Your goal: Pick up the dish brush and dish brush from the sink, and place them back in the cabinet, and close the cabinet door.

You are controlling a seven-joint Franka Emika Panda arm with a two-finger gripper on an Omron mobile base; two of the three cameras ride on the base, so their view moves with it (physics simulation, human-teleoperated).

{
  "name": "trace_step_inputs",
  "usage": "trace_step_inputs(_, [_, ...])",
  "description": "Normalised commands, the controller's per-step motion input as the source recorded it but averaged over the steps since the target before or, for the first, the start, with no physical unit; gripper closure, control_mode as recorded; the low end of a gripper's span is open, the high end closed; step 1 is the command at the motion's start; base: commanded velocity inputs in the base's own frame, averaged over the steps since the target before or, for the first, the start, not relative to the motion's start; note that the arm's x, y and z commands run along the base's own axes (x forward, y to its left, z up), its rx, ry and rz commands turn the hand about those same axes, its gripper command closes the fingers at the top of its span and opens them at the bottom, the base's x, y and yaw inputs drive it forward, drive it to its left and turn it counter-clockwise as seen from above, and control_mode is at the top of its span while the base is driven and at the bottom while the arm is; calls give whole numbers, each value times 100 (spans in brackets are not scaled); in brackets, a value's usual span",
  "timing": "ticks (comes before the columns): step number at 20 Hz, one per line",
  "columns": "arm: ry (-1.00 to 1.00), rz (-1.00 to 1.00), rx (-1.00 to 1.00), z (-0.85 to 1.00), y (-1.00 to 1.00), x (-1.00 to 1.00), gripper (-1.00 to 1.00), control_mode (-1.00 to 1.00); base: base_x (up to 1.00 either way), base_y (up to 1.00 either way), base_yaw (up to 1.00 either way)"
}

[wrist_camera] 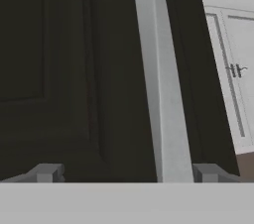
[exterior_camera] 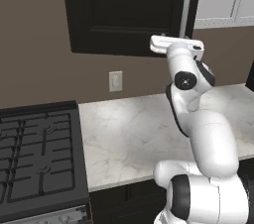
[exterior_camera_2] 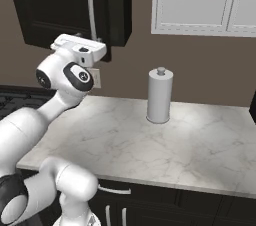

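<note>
Grey fingertips [wrist_camera: 47, 172] of the gripper [wrist_camera: 126, 173] stand wide apart, holding nothing, with the silver bar handle [wrist_camera: 161, 94] rising between them, nearer the right tip. Behind it spreads the black cabinet door [wrist_camera: 59, 69]; white cabinets [wrist_camera: 233, 59] lie right.
</note>
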Motion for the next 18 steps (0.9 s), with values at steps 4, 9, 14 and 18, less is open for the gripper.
trace_step_inputs(4, [1,8,0,0,-1,47,-100,-100,0,0,0])
trace_step_inputs(9, [1,7,0,0,0,42,-100,-100,0,0,0])
trace_step_inputs(14, [3,7,0,0,0,40,-100,-100,0,0,0])
trace_step_inputs(18, [6,6,0,0,0,42,-100,-100,0,0,0])
